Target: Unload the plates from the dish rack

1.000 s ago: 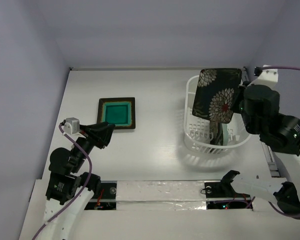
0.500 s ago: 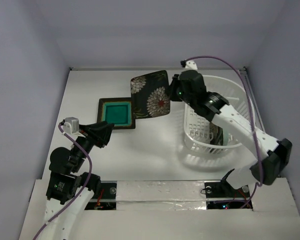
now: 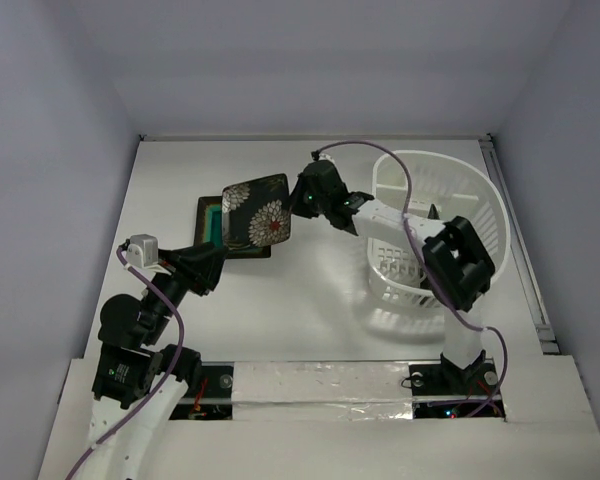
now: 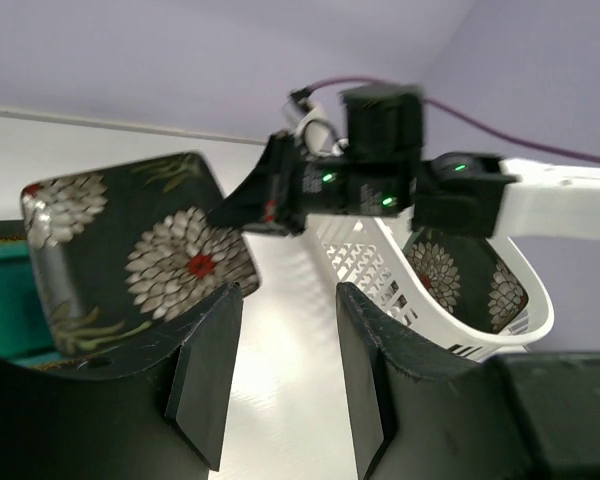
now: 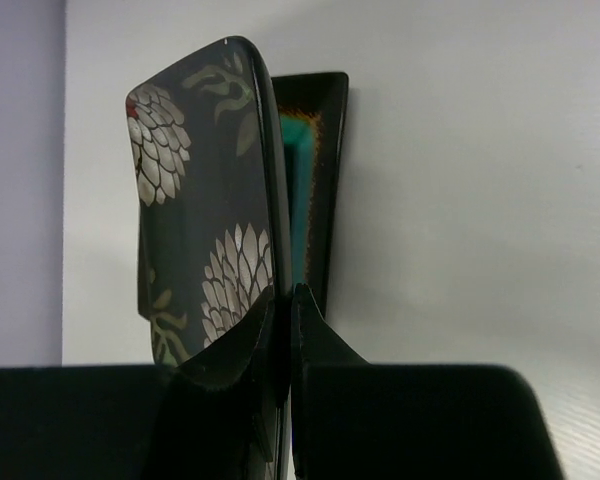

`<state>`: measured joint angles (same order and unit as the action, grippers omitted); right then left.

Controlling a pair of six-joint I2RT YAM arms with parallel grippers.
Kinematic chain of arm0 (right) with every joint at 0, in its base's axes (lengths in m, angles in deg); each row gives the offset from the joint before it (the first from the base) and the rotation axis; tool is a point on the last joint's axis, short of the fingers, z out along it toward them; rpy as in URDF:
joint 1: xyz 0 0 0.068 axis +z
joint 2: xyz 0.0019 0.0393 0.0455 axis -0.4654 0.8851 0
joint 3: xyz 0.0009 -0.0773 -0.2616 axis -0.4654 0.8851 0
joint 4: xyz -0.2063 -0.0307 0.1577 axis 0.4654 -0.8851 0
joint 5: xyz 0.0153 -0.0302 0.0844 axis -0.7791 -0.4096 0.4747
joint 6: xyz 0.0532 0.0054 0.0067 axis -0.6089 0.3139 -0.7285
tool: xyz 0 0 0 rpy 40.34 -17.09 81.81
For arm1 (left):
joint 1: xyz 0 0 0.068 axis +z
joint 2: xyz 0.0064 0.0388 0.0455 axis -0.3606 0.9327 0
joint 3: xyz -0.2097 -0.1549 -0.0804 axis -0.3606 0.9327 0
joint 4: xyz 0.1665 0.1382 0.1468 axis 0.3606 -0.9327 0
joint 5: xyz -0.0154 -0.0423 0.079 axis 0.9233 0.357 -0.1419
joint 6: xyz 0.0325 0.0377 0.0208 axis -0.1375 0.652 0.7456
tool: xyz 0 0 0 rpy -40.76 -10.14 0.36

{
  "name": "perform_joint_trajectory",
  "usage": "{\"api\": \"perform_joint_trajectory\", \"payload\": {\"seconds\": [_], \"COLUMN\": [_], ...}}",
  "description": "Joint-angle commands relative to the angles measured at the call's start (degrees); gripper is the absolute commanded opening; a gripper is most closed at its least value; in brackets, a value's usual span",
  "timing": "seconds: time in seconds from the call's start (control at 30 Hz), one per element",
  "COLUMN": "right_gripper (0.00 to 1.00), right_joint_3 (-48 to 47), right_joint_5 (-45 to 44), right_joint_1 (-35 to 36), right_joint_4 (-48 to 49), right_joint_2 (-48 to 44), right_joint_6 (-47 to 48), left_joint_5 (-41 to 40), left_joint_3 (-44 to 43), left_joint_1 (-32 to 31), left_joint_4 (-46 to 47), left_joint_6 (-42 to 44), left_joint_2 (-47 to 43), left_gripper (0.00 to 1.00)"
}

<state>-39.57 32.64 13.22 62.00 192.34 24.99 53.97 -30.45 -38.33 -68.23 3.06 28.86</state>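
Note:
My right gripper is shut on the edge of a square black plate with white-red flowers, held tilted over the right part of the teal-centred plate lying on the table. In the right wrist view the flower plate stands edge-on between my closed fingers, with the teal plate just behind it. The white dish rack stands at the right; another flower plate leans inside it. My left gripper is open and empty, near the teal plate's front edge.
The right arm's elbow hangs over the rack's front half and hides what is inside it in the top view. White walls close the table at the back and both sides. A taped strip runs along the near edge.
My right gripper carried the flower plate from above the rack leftward across the table to over the teal plate. The left arm has not moved.

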Motion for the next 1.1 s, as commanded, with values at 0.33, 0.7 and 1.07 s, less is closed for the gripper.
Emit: {"api": "perform_joint_trajectory", "payload": {"seconds": [0.33,0.7,1.07], "right_gripper": [0.00,0.00,0.51], "right_joint_3": [-6.28,-6.55,-6.81], "right_joint_5": [6.42,7.47,5.46], "right_joint_1": [1.85,2.91,3.44], "right_joint_4": [20.93,19.70,15.31], "right_joint_2": [8.91,13.31,13.32], "right_joint_6": [-14.00,-14.70,-12.33], "left_joint_5": [0.52,0.52,0.52], "left_joint_3": [-0.70,-0.61,-0.61], "left_joint_1": [0.23,0.23,0.23], "left_joint_4": [1.97,2.14,2.05], "left_joint_6": [-0.14,-0.14,-0.23], "left_joint_2": [0.64,0.64,0.55], "left_gripper": [0.40,0.40,0.40]}}
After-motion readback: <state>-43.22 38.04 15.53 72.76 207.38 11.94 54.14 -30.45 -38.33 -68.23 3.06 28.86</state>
